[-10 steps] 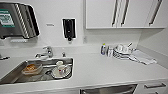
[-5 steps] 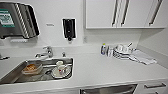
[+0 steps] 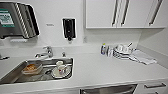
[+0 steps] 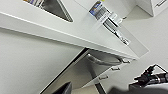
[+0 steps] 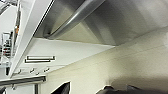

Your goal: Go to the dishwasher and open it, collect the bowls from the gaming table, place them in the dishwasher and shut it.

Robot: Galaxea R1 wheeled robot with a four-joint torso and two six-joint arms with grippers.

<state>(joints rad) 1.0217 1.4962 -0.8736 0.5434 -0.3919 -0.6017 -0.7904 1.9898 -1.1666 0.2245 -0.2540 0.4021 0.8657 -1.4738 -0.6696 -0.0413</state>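
The dishwasher [image 3: 109, 89] sits under the white counter [image 3: 105, 70] right below me, its steel front [image 4: 82, 70] and curved bar handle [image 5: 75, 17] close to both my wrists. I cannot tell whether my grippers are spread or pressed together. To the left, the steel sink [image 3: 15, 77] holds a plate with a mug [image 3: 60, 68] and a container of food [image 3: 31, 68]. Stacked dishes [image 3: 121, 51] and a cloth [image 3: 143, 58] lie on the counter to the right, below the wall cabinets [image 3: 125, 12]. A soap dispenser [image 3: 69, 28] hangs on the wall.
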